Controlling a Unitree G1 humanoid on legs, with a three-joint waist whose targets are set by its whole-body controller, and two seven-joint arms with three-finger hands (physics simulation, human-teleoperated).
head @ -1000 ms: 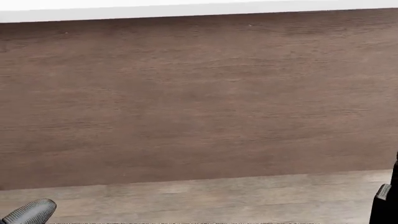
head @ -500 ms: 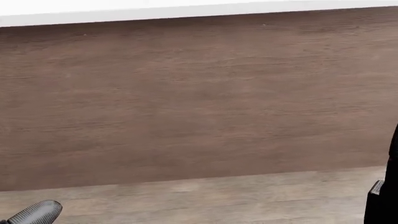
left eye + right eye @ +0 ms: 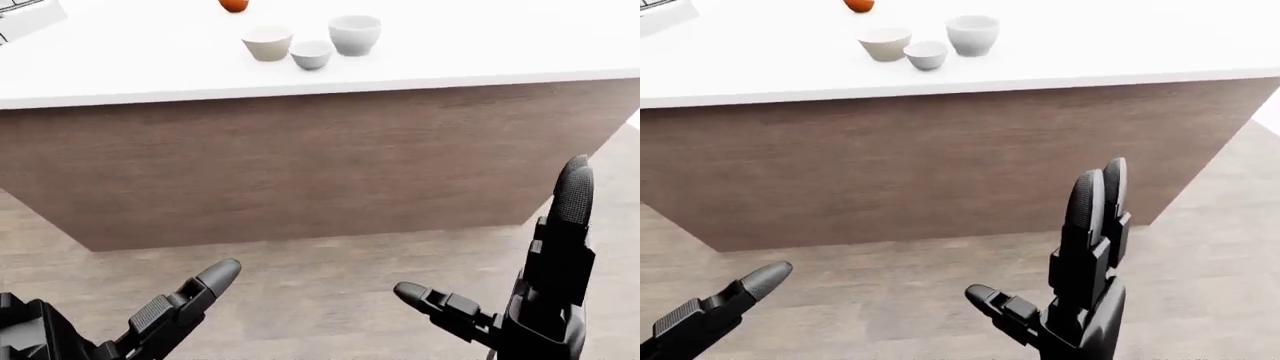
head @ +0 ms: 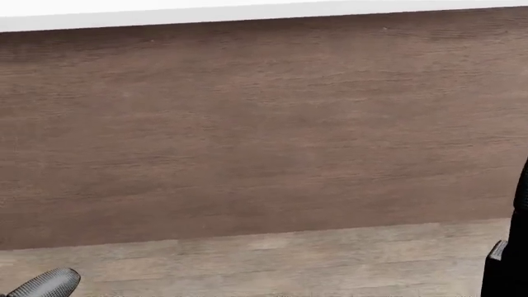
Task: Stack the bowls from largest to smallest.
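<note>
Three bowls stand close together on the white counter (image 3: 480, 52) near the top of the left-eye view: a beige bowl (image 3: 268, 43) on the left, a small pale grey bowl (image 3: 311, 54) in the middle, and a taller white bowl (image 3: 354, 34) on the right. They sit side by side, none inside another. My left hand (image 3: 185, 300) is low at the bottom left, fingers spread, holding nothing. My right hand (image 3: 500, 262) is low at the bottom right with fingers upright and thumb out, empty. Both hands are far below the counter top.
An orange object (image 3: 233, 4) lies at the counter's top edge above the bowls. The counter's brown wood side panel (image 4: 264, 124) fills the head view. Wood-look floor (image 3: 320, 277) lies between me and the counter. A white object (image 3: 20, 15) shows at top left.
The head view has shifted slightly: the panel's grain marks slid right and the floor line rose a little. My hands stay low at the picture's bottom corners.
</note>
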